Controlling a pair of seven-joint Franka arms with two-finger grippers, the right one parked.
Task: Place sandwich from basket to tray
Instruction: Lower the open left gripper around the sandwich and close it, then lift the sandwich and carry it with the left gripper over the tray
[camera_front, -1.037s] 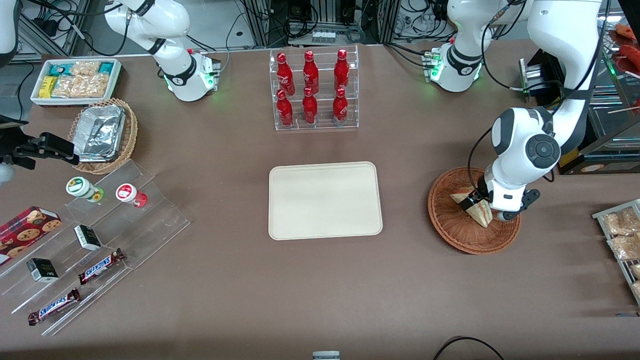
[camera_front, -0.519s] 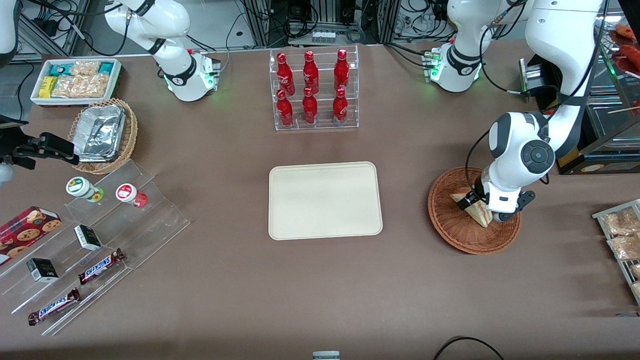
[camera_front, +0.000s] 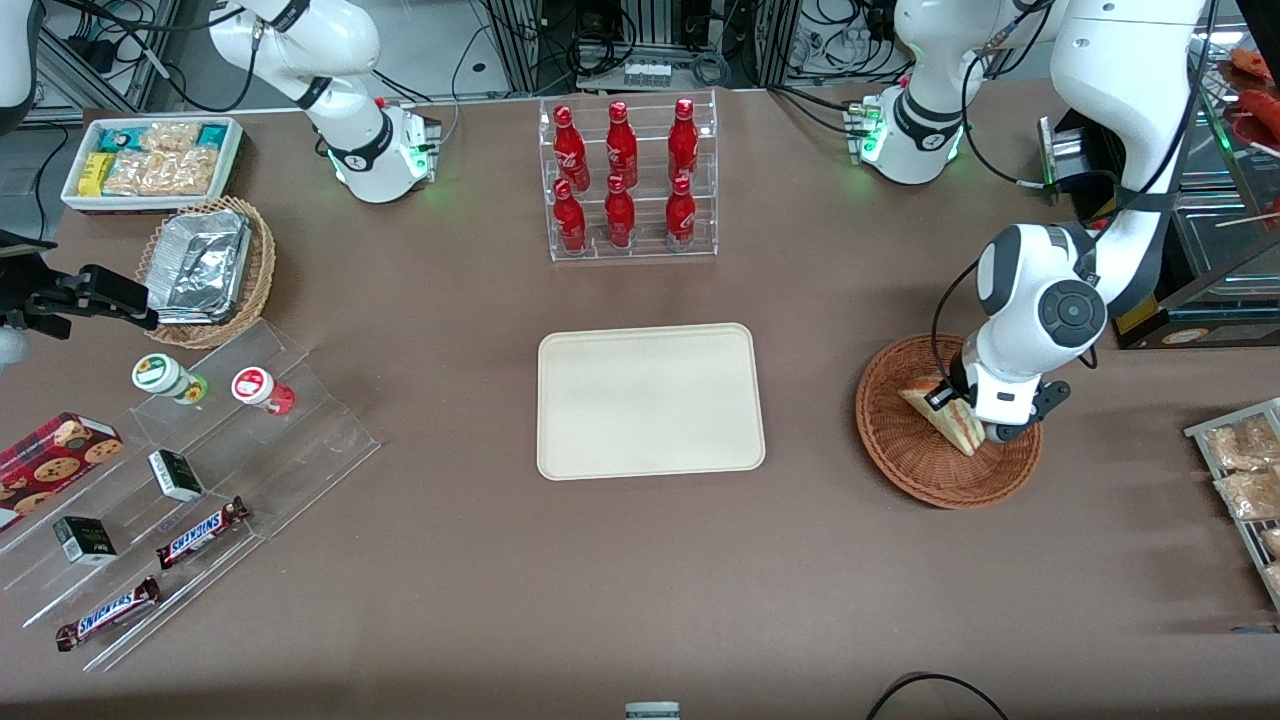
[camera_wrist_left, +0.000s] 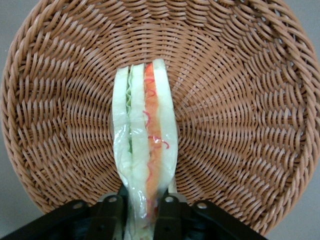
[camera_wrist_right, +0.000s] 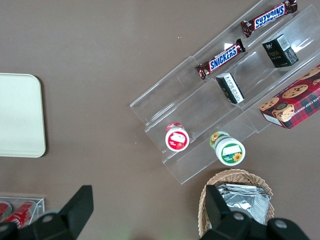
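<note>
The sandwich (camera_front: 943, 417) is a pale wrapped wedge with red and green filling along its cut edge (camera_wrist_left: 145, 150). It sits in the reddish-brown wicker basket (camera_front: 900, 455), toward the working arm's end of the table. My gripper (camera_front: 962, 412) is down in the basket (camera_wrist_left: 240, 125), and its two black fingers (camera_wrist_left: 111, 215) press both bread faces at the wedge's narrow end, shut on it. The cream-beige tray (camera_front: 650, 400) lies flat at the table's middle with nothing on it; one end of the tray (camera_wrist_right: 20, 115) shows in the right wrist view.
A clear rack of red bottles (camera_front: 625, 180) stands farther from the camera than the tray. Toward the parked arm's end are a tan basket with foil (camera_front: 205, 268), a white snack bin (camera_front: 150, 160) and stepped acrylic shelves (camera_front: 200, 480). A rack of snack bags (camera_front: 1245, 470) lies beside the basket.
The wrist has moved down a little toward the sandwich, and the sandwich has not been lifted. The fingers have closed onto the wedge.
</note>
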